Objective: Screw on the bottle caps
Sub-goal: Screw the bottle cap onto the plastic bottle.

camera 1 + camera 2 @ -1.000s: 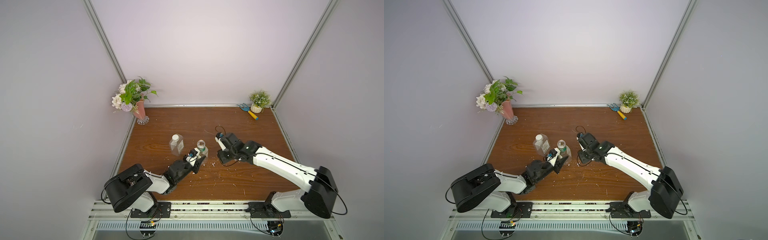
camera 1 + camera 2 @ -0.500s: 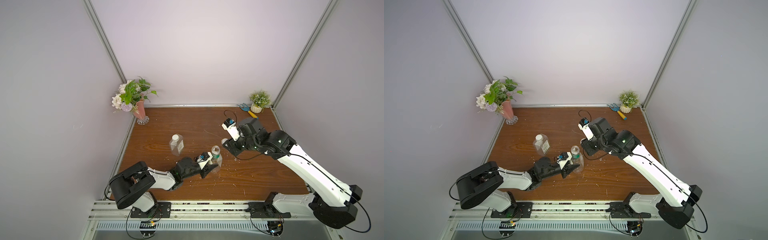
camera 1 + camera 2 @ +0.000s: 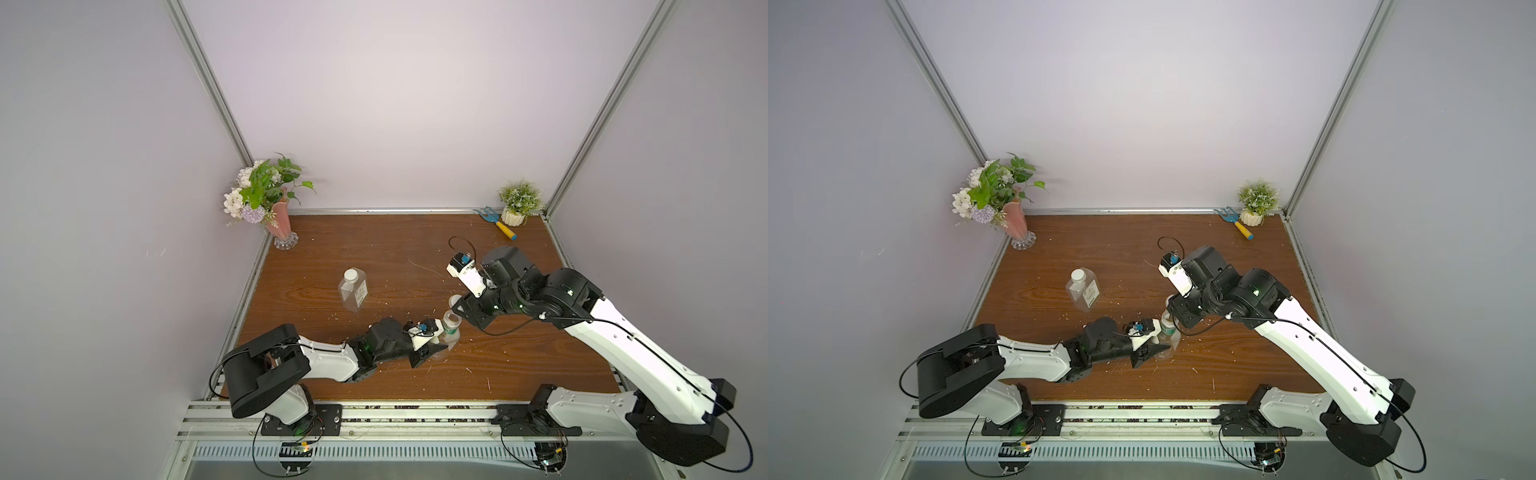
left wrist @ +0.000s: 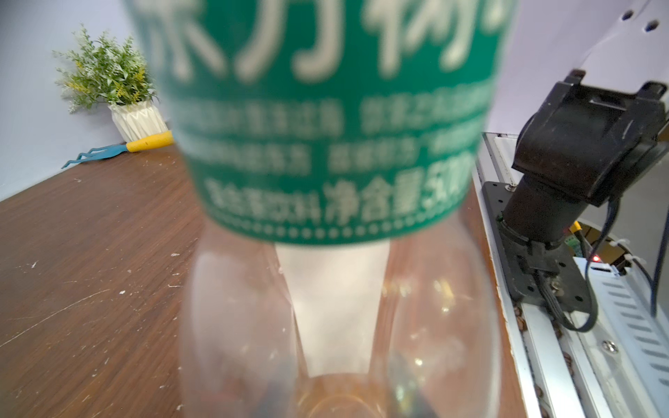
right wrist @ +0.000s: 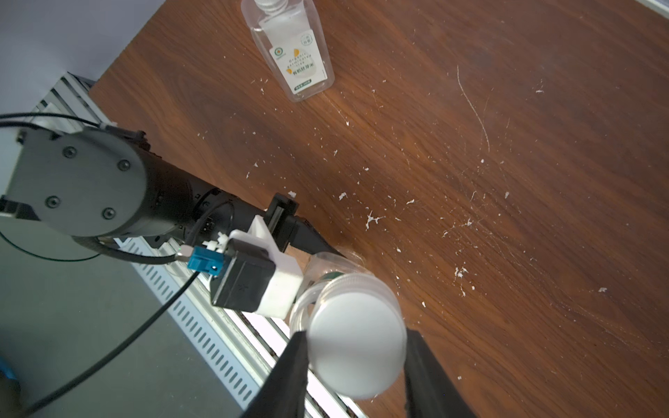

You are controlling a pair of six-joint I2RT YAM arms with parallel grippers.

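The round clear bottle (image 3: pixel 448 332) with the green label (image 4: pixel 325 108) is held upright above the table's front middle, its neck (image 5: pixel 347 286) uncapped. My left gripper (image 3: pixel 434 348) is shut on its lower body; its fingers show only dimly through the plastic. My right gripper (image 5: pixel 356 349) is shut on a white bottle cap (image 5: pixel 356 343), also visible in a top view (image 3: pixel 456 298). It holds the cap close above the neck, slightly off to one side; I cannot tell whether they touch. The squarish bottle (image 3: pixel 353 291) stands alone to the left with a white cap (image 3: pixel 1078 274) on it.
A pink flower vase (image 3: pixel 278 220) stands in the back left corner. A small potted plant (image 3: pixel 517 208) and a blue-and-yellow garden fork (image 3: pixel 498 222) are at the back right. White scraps litter the wooden table (image 3: pixel 374 249). A metal rail (image 3: pixel 395 415) runs along the front edge.
My left arm has carried the round bottle to the right and nearer the front. My right arm has risen and brought the cap over the bottle's neck.
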